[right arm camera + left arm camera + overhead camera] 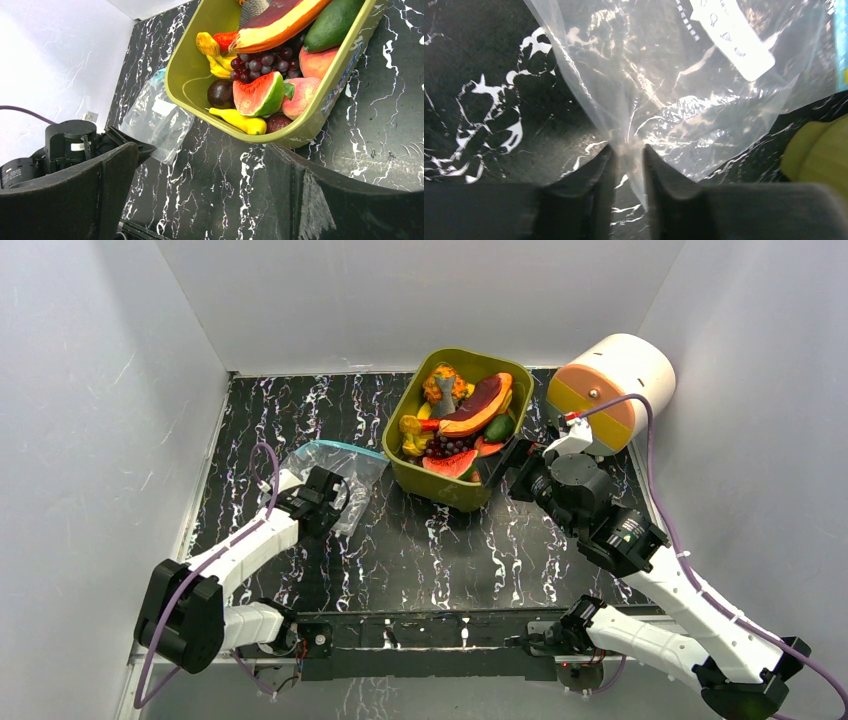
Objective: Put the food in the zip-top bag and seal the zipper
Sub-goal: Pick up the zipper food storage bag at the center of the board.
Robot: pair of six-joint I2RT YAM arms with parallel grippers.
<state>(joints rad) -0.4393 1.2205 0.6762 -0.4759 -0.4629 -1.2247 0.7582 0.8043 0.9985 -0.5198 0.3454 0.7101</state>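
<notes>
The clear zip-top bag lies flat on the black marble table, left of the tub, its teal zipper at the far end. My left gripper straddles the bag's near corner; its jaws stand narrowly apart, with a fold of plastic between them and table showing in the gap. The food is piled in the olive tub, with a watermelon wedge near the front. My right gripper hovers wide open by the tub's near corner, holding nothing.
A white cylinder with an orange end lies at the back right, just behind the right wrist. White walls close in on three sides. The tub's rim is close ahead of the right fingers.
</notes>
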